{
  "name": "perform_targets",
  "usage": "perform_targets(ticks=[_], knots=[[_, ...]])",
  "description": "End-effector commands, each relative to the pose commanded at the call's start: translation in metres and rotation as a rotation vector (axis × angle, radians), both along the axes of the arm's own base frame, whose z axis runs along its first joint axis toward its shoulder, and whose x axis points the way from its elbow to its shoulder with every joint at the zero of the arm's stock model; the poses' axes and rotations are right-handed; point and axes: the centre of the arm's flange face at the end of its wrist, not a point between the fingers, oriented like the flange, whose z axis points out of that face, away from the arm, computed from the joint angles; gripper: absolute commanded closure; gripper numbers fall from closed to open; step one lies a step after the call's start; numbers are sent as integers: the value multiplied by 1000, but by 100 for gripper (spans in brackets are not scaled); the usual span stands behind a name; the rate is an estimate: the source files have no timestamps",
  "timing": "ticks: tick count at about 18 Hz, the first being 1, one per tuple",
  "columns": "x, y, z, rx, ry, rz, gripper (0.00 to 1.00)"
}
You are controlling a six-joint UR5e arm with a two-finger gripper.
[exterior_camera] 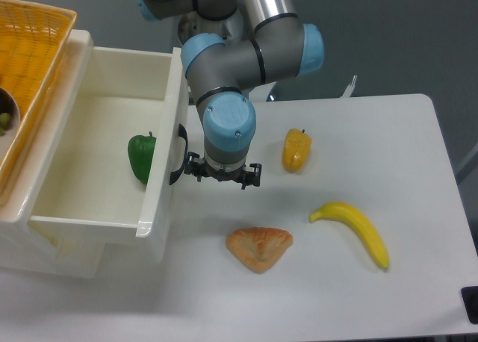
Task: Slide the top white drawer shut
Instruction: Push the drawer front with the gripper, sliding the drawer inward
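Camera view, nearest first: a pastry (259, 248) lies on the table (358, 297) toward the front edge, and a banana (354, 228) sits to its right, both well apart from the arm. Behind them the gripper (221, 174) hangs well above the tabletop, pressed up beside the handle (178, 155) of the drawer (158, 170). Its fingers are wide apart, and it does not seem to be clamped on anything. A yellow pepper (296, 149) rests to the right of the wrist, near but not touching.

The drawer is at the left of the table, pulled well out of its cabinet (75, 51), its front panel facing the gripper. A green pepper (141, 157) lies inside, against the front wall. A wicker basket (26, 81) sits on top of the cabinet at the far left.

The step in hand looks like the push itself, with the drawer a long way from shut. The next move calls for a steady shove leftward along the drawer's slide line, keeping contact on the panel near the handle so it does not skew.

Room is good: the table right of the gripper is free up to the yellow pepper, and nothing stands in the drawer's path. The basket sits back on the cabinet top, clear of the opening.
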Motion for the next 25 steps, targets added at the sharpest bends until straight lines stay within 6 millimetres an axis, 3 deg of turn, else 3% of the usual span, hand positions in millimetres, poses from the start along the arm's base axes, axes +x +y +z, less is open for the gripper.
perform_targets(ticks=[25], knots=[[32, 14, 8, 36, -26, -39, 0]])
